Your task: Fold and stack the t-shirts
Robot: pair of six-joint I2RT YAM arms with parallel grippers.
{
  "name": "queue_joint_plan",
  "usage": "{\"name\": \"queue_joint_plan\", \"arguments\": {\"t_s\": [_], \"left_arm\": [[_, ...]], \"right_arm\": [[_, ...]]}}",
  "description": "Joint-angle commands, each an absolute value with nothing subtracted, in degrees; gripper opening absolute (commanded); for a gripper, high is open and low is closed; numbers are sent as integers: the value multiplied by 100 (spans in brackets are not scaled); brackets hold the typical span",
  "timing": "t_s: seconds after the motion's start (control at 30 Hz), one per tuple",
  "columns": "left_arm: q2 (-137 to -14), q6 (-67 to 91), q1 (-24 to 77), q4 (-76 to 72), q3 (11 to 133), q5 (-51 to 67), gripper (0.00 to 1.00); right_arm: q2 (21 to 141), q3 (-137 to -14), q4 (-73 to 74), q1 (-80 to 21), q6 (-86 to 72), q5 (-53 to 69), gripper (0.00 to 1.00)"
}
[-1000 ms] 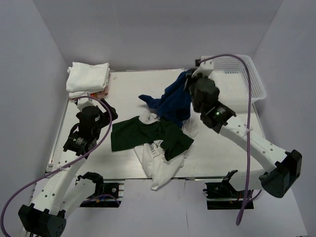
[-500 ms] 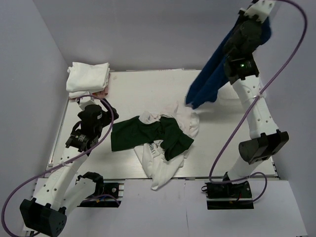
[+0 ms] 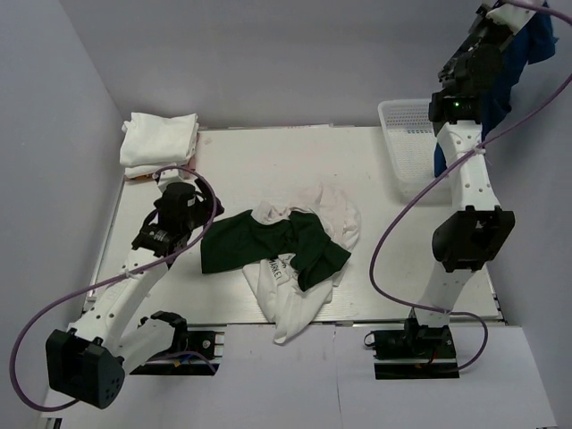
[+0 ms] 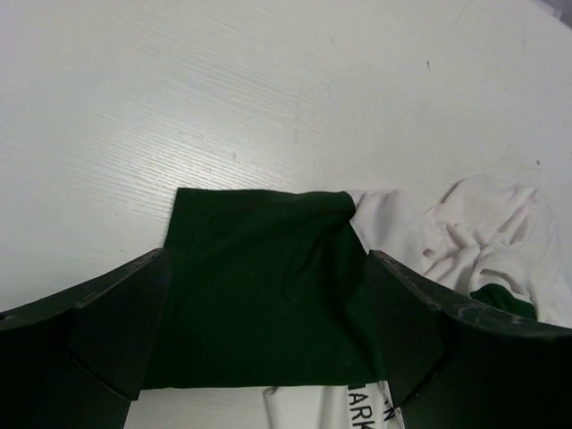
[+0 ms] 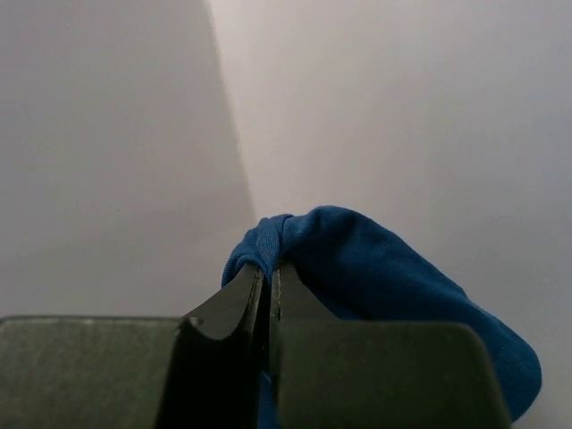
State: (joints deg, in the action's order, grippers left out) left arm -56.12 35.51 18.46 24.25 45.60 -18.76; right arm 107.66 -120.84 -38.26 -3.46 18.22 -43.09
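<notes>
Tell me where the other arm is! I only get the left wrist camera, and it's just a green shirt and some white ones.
Observer: The right claw is raised high over the far right corner, shut on the blue t-shirt.
Operator: Is the blue one all the way off the table?
Observer: It hangs from the claw. Its lower end shows down by the white basket, but I cannot tell if it touches anything.
Operator: Are any shirts folded yet?
Observer: Yes, a folded white stack sits at the far left corner of the table.
</notes>
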Motion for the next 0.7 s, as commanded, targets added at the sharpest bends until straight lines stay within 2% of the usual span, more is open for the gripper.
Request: {"name": "queue_joint_plan", "arguments": {"t_s": [0.0, 0.13, 0.27, 0.33, 0.37, 0.43, 0.5, 0.67], "left_arm": [[-5739, 3507, 1872, 2163, 4641, -1460, 100], [-5967, 3507, 1872, 2162, 4693, -1318, 100], [-6126, 3507, 1872, 2285, 4833, -1204, 100], [-6187, 3507, 1872, 2355, 4887, -1204, 100], [-6248, 3507, 1872, 2416, 4939, -1204, 100], [-6249, 3507, 1872, 2469, 4992, -1152, 100], [-6380, 3568, 1872, 2610, 5054, -1151, 100], [-6495, 3796, 1872, 3014, 5115, -1204, 100]], "right_arm": [[10933, -11586, -3842, -246, 1258, -3332, 0], [11179, -10997, -2605, -62, 189, -3321, 0], [11294, -9927, -2400, 228, -395, -3111, 0], [11399, -9818, -1988, 281, -997, -3348, 0], [11434, -9965, -1473, 360, -1159, -3375, 7], [11522, -10229, -670, 413, -1535, -3104, 46], [11549, -10527, 217, 457, -1372, -2544, 90], [10893, -10908, 1272, 282, -1045, -1260, 90]]}}
